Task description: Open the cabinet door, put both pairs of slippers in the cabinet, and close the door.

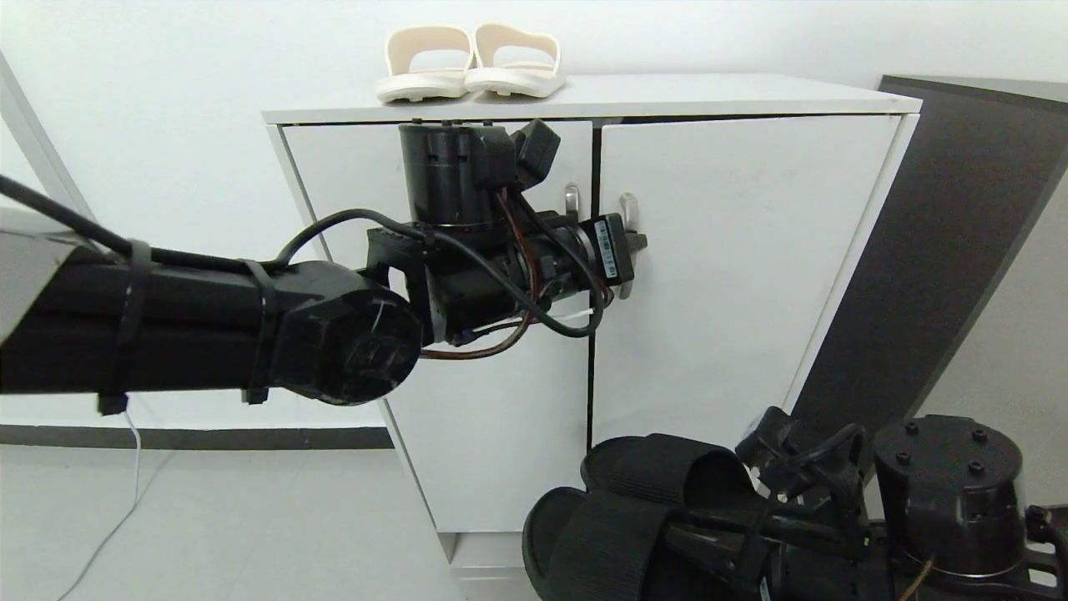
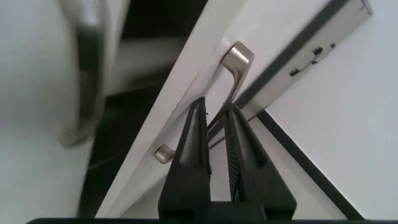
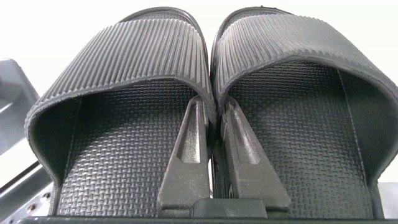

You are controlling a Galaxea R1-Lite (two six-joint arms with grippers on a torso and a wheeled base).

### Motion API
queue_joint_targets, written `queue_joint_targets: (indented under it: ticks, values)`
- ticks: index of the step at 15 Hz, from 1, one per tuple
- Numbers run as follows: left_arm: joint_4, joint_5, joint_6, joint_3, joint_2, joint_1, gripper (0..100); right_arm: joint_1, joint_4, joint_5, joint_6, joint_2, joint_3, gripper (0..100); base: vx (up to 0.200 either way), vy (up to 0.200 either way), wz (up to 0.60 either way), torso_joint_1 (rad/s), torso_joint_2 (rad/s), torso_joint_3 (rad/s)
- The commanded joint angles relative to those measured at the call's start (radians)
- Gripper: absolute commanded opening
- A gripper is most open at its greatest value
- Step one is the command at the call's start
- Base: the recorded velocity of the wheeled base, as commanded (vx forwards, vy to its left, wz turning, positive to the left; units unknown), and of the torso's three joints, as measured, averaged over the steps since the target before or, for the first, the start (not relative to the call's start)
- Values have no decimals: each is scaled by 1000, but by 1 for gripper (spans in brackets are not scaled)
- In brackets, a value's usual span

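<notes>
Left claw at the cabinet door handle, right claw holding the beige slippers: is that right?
No: the right claw holds the black slippers, as the right wrist view shows. The left claw is at the door handle.

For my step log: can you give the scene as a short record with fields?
left gripper: shut on handle of right door
doors: dark gap between them, seen from left wrist
right gripper: shut on black slippers, low before cabinet
white slippers: on cabinet top
</notes>
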Motion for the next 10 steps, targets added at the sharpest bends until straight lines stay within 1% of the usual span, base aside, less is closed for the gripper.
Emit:
queue_joint_targets:
  ticks: [1, 4, 7, 9, 10]
  values:
    - [-32, 4, 1, 98, -83, -9, 0, 1, -26, 23, -6, -4, 27, 0, 0, 0, 0, 0, 0, 0]
    - [-36, 3, 1, 163, -150, -35, 0, 1, -92, 83, -66, -4, 90, 0, 0, 0, 0, 0, 0, 0]
    - [-36, 3, 2, 220, -210, -56, 0, 4, -141, 138, -85, -9, 136, 0, 0, 0, 0, 0, 0, 0]
    - [-36, -2, 2, 244, -241, -58, 0, 6, -143, 164, -88, -18, 149, 0, 0, 0, 0, 0, 0, 0]
    - [-38, -4, 1, 244, -241, -45, 0, 6, -143, 176, -111, -20, 155, 0, 0, 0, 0, 0, 0, 0]
